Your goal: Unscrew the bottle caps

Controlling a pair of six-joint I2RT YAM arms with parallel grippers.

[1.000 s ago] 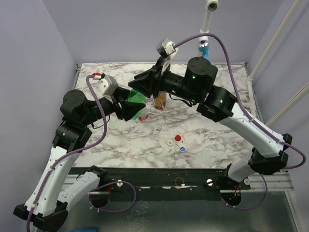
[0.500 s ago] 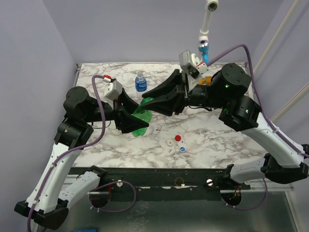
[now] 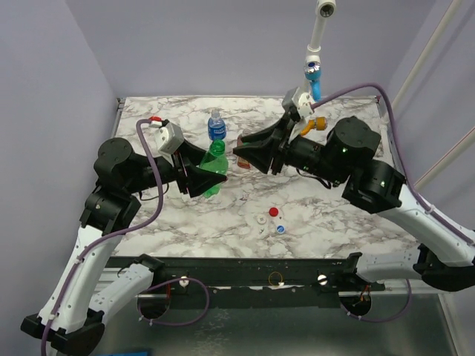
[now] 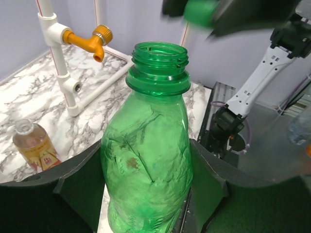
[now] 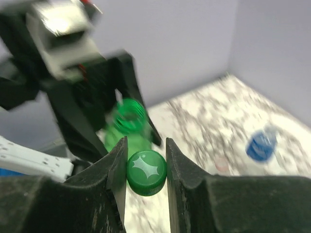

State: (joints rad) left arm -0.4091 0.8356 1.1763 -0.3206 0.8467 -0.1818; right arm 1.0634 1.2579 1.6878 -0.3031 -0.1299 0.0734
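My left gripper (image 3: 210,173) is shut on the body of the all-green bottle (image 3: 214,165) and holds it upright above the table. In the left wrist view the green bottle (image 4: 148,160) fills the space between the fingers and its threaded neck (image 4: 159,56) is open, with no cap on it. My right gripper (image 3: 241,153) is just right of the bottle's mouth and is shut on the green cap (image 5: 146,173). The cap also shows blurred in the left wrist view (image 4: 201,10). The red cap (image 3: 273,212), the white cap (image 3: 261,220) and the bluish-white cap (image 3: 280,228) lie loose on the table.
The clear bottle with the blue label (image 3: 216,126) stands behind the green one. The amber bottle (image 4: 35,145) stands uncapped beside the right gripper. A white pipe with an orange fitting (image 4: 92,39) and a blue fitting (image 3: 314,72) runs along the far right corner.
The right gripper has drawn back to the right from the green bottle's neck with the green cap in it. The left gripper has shifted and turned the bottle only slightly.
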